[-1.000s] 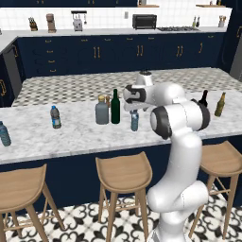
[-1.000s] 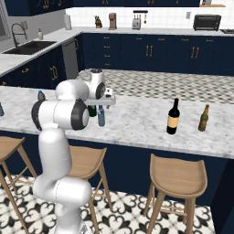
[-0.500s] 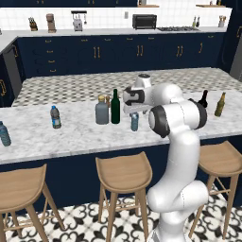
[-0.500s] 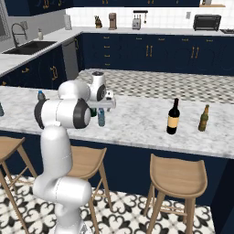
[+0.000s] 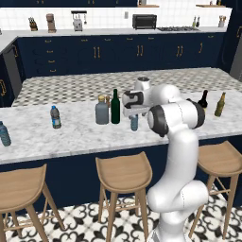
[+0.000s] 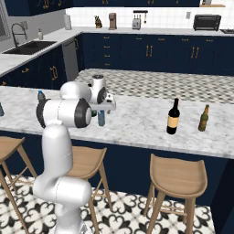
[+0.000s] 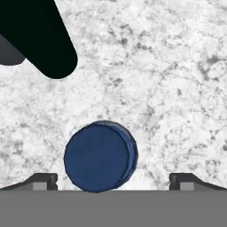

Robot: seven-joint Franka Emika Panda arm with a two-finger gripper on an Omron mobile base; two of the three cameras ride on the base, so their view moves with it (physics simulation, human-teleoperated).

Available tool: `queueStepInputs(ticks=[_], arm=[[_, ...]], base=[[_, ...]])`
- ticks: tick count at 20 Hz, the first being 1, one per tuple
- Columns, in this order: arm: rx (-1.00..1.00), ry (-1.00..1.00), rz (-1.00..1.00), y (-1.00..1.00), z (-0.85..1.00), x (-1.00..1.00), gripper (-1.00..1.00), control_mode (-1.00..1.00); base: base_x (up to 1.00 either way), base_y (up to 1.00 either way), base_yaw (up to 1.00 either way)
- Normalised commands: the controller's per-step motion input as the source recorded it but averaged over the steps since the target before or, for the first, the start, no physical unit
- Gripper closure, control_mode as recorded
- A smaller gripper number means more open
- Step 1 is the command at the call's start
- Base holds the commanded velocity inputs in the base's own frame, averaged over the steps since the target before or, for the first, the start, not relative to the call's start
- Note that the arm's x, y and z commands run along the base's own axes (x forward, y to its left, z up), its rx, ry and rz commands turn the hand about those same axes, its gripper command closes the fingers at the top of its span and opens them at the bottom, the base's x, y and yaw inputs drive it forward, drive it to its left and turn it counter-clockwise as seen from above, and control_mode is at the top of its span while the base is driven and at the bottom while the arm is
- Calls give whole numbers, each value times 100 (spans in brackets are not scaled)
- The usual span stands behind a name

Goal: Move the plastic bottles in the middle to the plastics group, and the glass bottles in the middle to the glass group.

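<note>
Hand view: water bottle (image 7: 100,156) cap top-down.

Counter (image 5: 71,137) is seen from behind-left and behind-right by the base views, both looking forward-down; straight down, close, by hand view (image 7: 168,66).

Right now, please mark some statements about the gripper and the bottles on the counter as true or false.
1. The gripper hangs open above the small water bottle. True.
2. The green wine bottle lies on its side. False: it stands upright.
3. The grey bottle stands beside the green wine bottle. True.
4. The labelled wine bottle is inside the gripper. False: it stands apart, near the olive-brown bottle.
</note>
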Motion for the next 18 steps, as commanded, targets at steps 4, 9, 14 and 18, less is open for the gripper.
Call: queueStepInputs(ticks=[4,9,14,18], arm=[[0,0,0,0,-6,16,-100,-100],[0,0,0,0,4,0,-100,-100],[0,0,3,0,17,0,-100,-100],[0,-1,2,0,22,0,-100,-100]], base=[[0,0,0],[0,0,0],[0,0,0],[0,0,0]])
